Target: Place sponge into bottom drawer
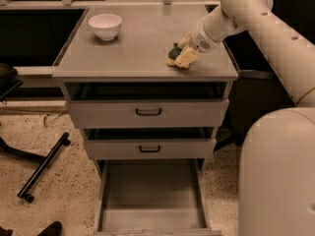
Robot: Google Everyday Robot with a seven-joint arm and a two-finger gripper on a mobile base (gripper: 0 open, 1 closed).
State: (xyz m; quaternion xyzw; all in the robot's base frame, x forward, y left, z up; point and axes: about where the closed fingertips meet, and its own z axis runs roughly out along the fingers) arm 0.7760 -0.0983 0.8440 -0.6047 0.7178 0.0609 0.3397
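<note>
The sponge (pixel 173 52), dark green over pale yellow, is at the right side of the grey cabinet top (pixel 142 43). My gripper (pixel 183 56) reaches in from the right and is shut on the sponge, holding it at or just above the surface. Its pale fingers (pixel 187 58) cover the sponge's right part. The bottom drawer (pixel 152 200) is pulled open below, and its plain grey inside holds nothing that I can see.
A white bowl (pixel 105 25) stands at the back left of the top. The two upper drawers with black handles (pixel 148 112) (pixel 149 149) are slightly open. My arm and white base (pixel 280 176) fill the right side. A black chair leg (pixel 42 166) lies on the floor at left.
</note>
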